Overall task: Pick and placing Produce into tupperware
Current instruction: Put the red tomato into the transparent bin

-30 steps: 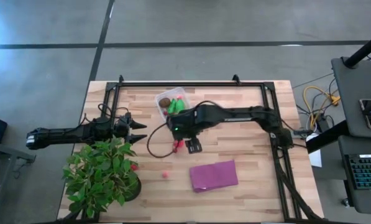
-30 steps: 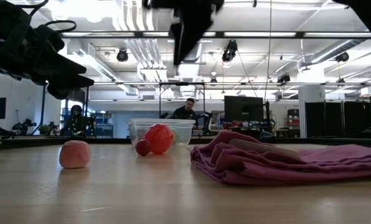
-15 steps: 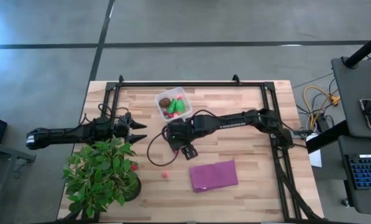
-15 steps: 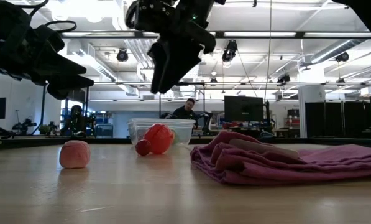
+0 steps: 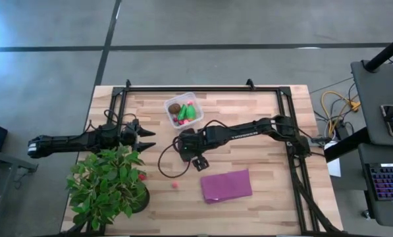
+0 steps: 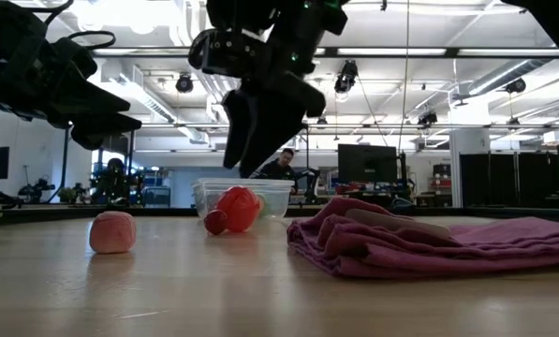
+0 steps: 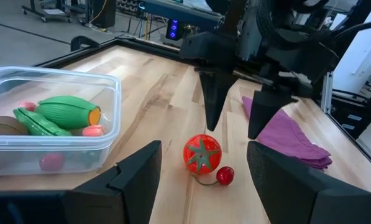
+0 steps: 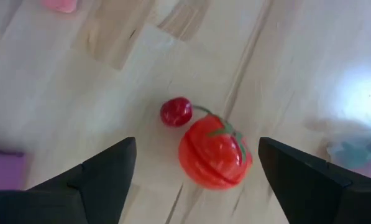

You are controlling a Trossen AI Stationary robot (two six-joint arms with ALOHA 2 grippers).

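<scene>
Clear plastic tupperware (image 5: 183, 110) sits near the far edge of the wooden table (image 5: 262, 118), and I'll place everything into that tub. Inside it there's already produce: a green oblong piece with an orange tip (image 7: 64, 111), another green piece (image 7: 39, 122), a brown ball (image 5: 174, 108) and a few small pink bits (image 7: 93, 130).

Just in front of the tub, on the bare wood, lies a red toy tomato (image 7: 202, 154) with a green star top, and a tiny red cherry (image 7: 224, 176) is right beside it, joined by a thin stem. The right gripper (image 7: 238, 118) hangs directly over that pair, fingers pointing down and spread wide with nothing between them; the tomato sits under the gap, not touched.

Farther from the tub toward the near side there's a small pink round piece (image 5: 175, 185) alone on the wood, and a crumpled purple cloth (image 5: 226, 185) well off to the right of it. 1 more little red bit (image 5: 142, 176) shows at the edge of the potted plant (image 5: 108, 184), which stands at the near left corner, well away from the tub.

The left gripper (image 5: 143, 137) waits out to the left of the tub, above the plant, jaws partly apart and holding nothing.
</scene>
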